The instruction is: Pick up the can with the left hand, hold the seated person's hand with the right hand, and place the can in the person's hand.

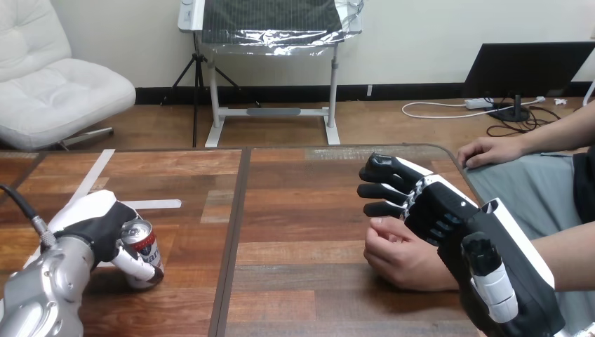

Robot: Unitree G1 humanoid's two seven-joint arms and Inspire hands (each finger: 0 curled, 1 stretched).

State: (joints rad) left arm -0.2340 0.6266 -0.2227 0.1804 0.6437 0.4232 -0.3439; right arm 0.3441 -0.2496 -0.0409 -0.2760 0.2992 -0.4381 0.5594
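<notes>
The left hand (95,228) has its fingers curled around the can (146,247) on the table (295,210). The right hand (449,214), fingers nearly straight, is over the person's hand (396,256).

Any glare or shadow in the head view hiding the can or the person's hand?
Head view: even light, no harsh glare; the can shows only a small glint on its top, with the left hand's fingers curled round it. Head view: the person's nearer hand throws a soft shadow on the table; the right hand overlaps its right part.
</notes>
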